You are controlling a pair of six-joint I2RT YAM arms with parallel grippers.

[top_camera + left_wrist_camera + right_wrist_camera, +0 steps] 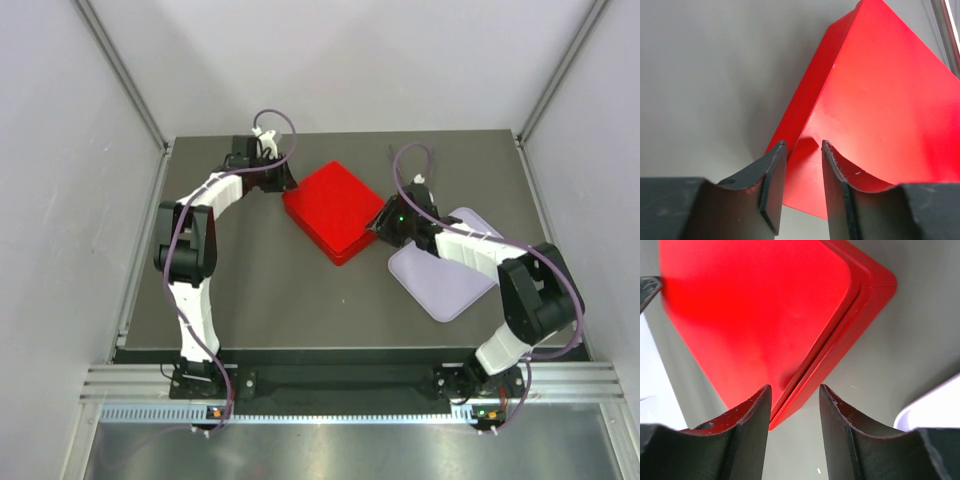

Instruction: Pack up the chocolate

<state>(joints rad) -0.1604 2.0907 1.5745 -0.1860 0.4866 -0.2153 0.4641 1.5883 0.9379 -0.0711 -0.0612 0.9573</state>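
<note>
Chocolate is hidden in every view, so I cannot tell where it sits. From above, a closed, flat, glossy red square box (335,205) lies on the dark grey table (300,310). My left gripper (285,180) is at its left corner and my right gripper (380,225) at its right corner, beside a pale lilac rounded tray (455,285).

Left wrist: my fingers (772,175) stand narrowly apart astride a box corner. I cannot tell whether they pinch it.

Right wrist: my jaws are parted, and the box corner meets only one finger.

Both arms reach forward and angle inward toward each other. The left tool (286,181) and right tool (381,222) hold their fingers narrowly parted.
</note>
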